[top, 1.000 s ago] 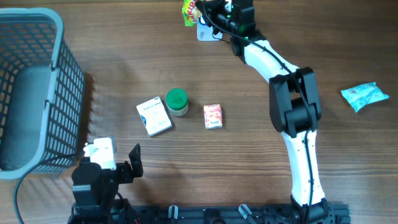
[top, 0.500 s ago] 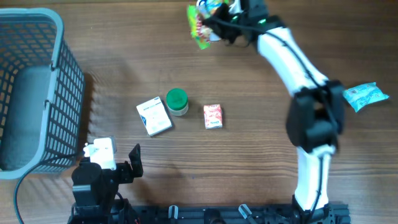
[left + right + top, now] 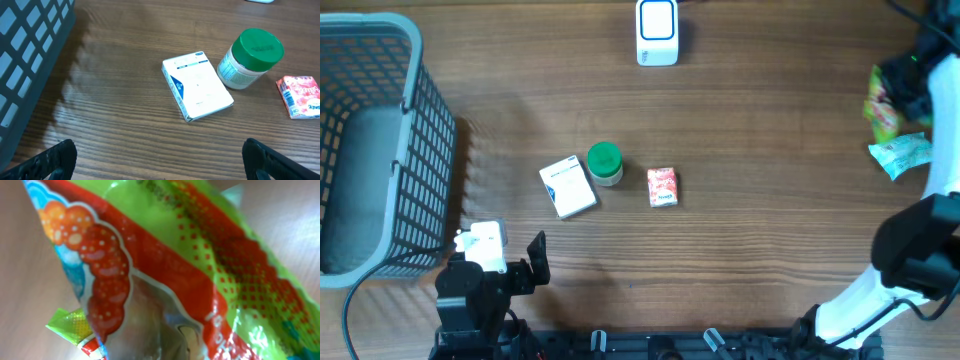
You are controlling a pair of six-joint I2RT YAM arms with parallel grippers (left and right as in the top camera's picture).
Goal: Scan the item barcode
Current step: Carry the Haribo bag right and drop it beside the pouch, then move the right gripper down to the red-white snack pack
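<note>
The basket (image 3: 380,60) sits left, maybe for done things. The left gripper (image 3: 533,262) rests wide open, empty. The right gripper (image 3: 894,90) pinches the bag (image 3: 881,108) tight, far from the scanner (image 3: 657,32), beside the blue pack (image 3: 902,155), maybe to drop it there.

Wood-grain table (image 3: 770,150), smooth, low sheen. At 9 o'clock, basket (image 3: 430,150): grey plastic lattice, matt. At 12, scanner (image 3: 657,30): white plastic, glossy. Filling my right wrist view, bag (image 3: 165,280): printed film, very glossy, creased. At 3, pouch (image 3: 900,155): crinkled shiny film. Near centre, box (image 3: 200,87): smooth matt card. On the jar (image 3: 235,72), I read the green lid (image 3: 259,47) as matt plastic.
</note>
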